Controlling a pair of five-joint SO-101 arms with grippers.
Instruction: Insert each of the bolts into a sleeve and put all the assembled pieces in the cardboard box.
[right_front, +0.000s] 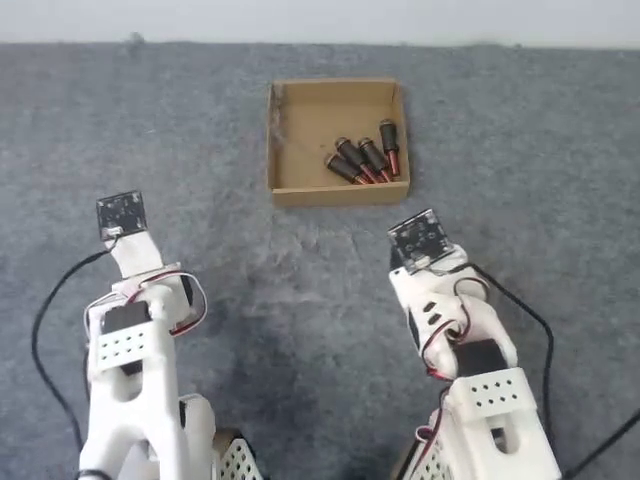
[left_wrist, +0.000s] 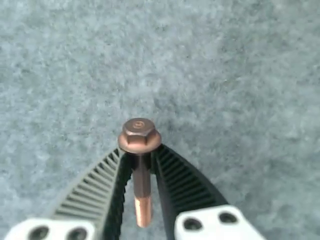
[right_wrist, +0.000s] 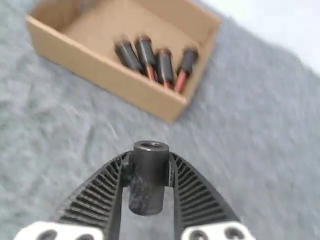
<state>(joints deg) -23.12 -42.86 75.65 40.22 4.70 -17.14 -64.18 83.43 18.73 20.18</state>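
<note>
Copper bolt (left_wrist: 140, 136) clamped in left hand (left_wrist: 141, 154) | black sleeve (right_wrist: 147, 180) clamped in right hand (right_wrist: 148, 160) | box (right_front: 335, 195): four pieces (right_front: 362, 160)

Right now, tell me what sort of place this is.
Probably a robotics lab bench set up for assembly practice: a grey felt-covered table, a cardboard box holding four finished bolt-and-sleeve pieces, and the left arm's fingers gripping a bolt, the right arm's fingers a sleeve.
</note>
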